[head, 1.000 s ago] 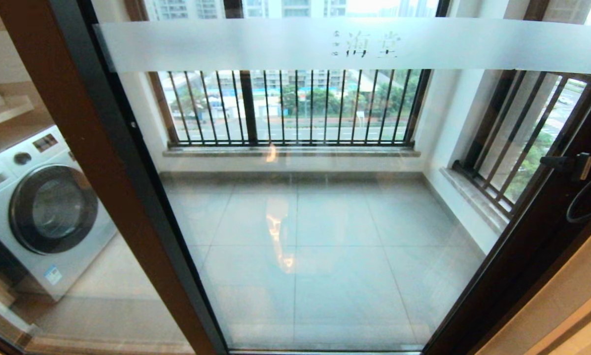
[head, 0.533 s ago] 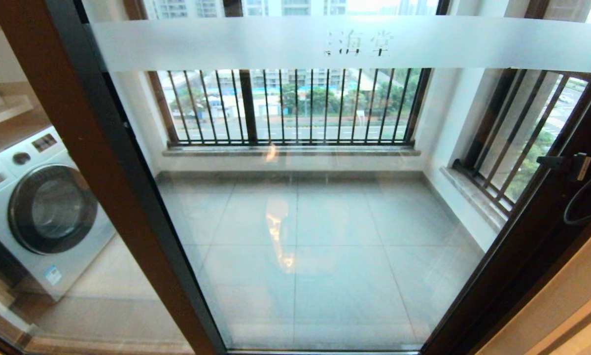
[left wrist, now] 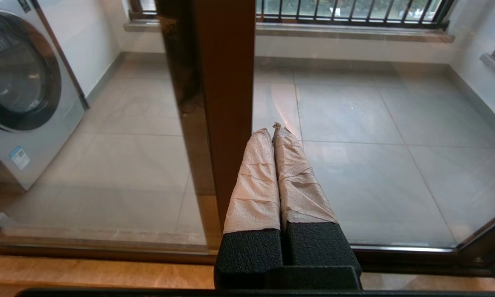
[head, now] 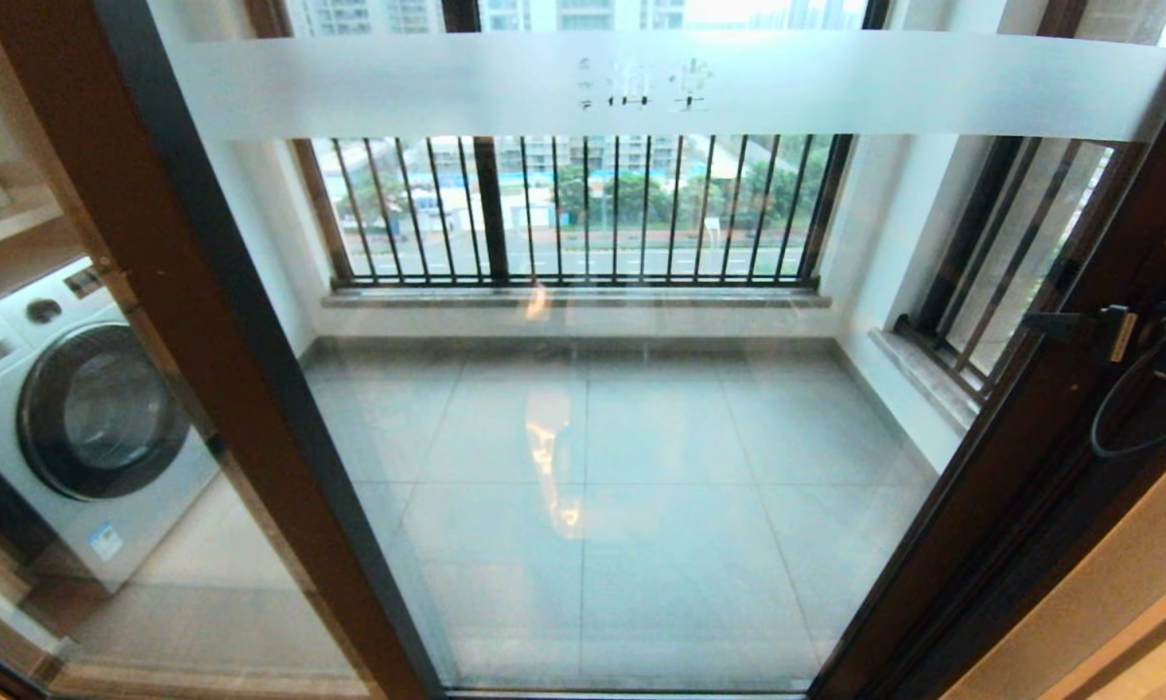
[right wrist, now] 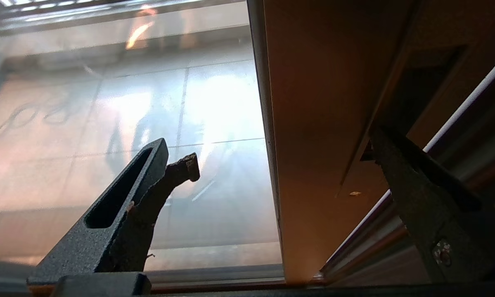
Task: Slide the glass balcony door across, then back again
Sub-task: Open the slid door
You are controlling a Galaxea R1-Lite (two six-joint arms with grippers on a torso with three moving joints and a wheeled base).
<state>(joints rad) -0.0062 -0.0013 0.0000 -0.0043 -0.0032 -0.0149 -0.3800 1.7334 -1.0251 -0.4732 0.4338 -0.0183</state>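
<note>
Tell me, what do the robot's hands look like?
The left gripper has two long fingers wrapped in wrinkly beige tape, on a bumpy black base. The right gripper has two dark, rough, pointed fingers; one has a long slot and a ragged brown pad. A black cable loops beside it.

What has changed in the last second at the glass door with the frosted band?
The clear-glass balcony door in its dark brown frame slid to the robot's left; its frosted band's characters shifted left. The right gripper, jaws straddling the door's right stile, moved left with it. The white washing machine and the shut left gripper stayed put.
</note>
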